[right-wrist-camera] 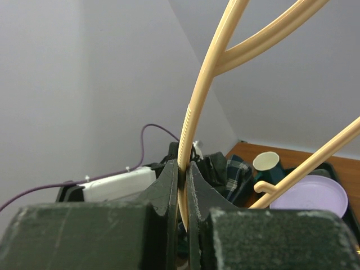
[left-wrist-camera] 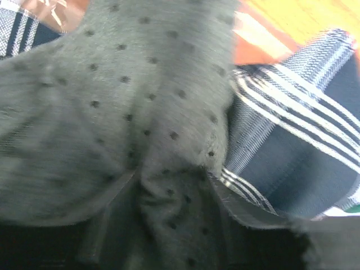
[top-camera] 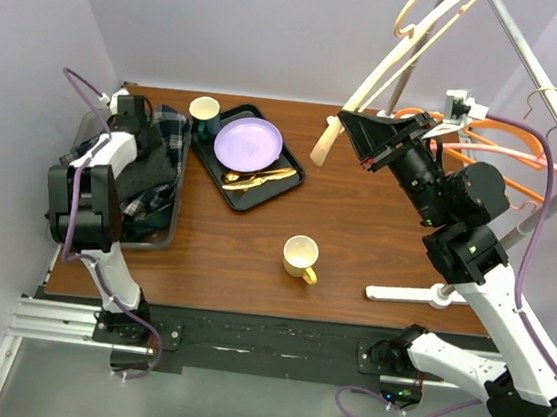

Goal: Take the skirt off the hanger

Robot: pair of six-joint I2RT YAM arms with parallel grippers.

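As right claw pinches hanger edge, left claw opens over cloth.

The widest free stretch of the table is the bare wood in the middle, broken only by the yellow mug. To the left, the tray and teal cup sit just beside the bin, leaving little gap. Grey dotted cloth seems to pack the bin around the left gripper. At the back right, the cream hanger, orange hangers and rack crowd the air.
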